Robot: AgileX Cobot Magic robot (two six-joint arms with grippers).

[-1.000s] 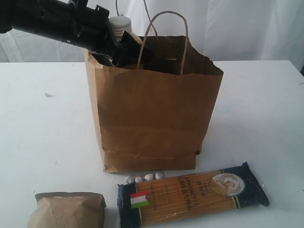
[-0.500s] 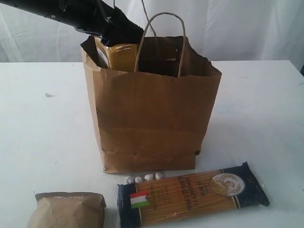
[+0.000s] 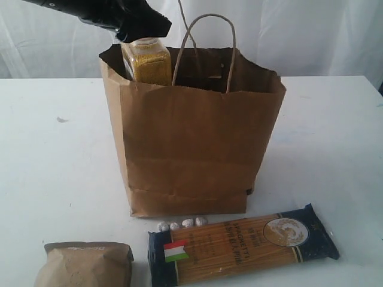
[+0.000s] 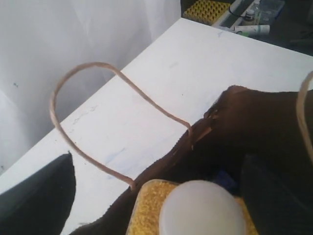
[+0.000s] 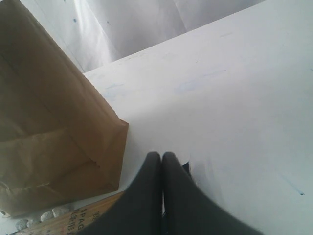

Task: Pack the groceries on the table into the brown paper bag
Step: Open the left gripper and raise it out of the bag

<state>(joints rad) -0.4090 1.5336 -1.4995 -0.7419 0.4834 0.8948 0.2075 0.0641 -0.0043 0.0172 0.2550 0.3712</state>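
The brown paper bag [image 3: 191, 143] stands upright mid-table. A yellow-grain bottle [image 3: 146, 60] with a white cap [image 4: 203, 208] stands inside it at the left, its top above the rim. My left gripper [image 3: 140, 27] hovers just over the bottle, open, its dark fingers [image 4: 36, 196] wide on either side of the cap without gripping. In front of the bag lie the spaghetti packet [image 3: 242, 242] and the kraft pouch [image 3: 84, 263]. My right gripper [image 5: 162, 155] is shut and empty, held well above table height.
Several small white pebble-like bits [image 3: 181, 224] lie against the bag's front foot. The bag's cord handles [image 3: 206, 36] stand up above its mouth. The white table [image 3: 54, 167] runs wide to both sides, with a white curtain behind.
My left gripper has risen out of the bag's mouth, staying open. The yellow-grain bottle it covered now shows standing inside. The bag's rim shifted slightly.
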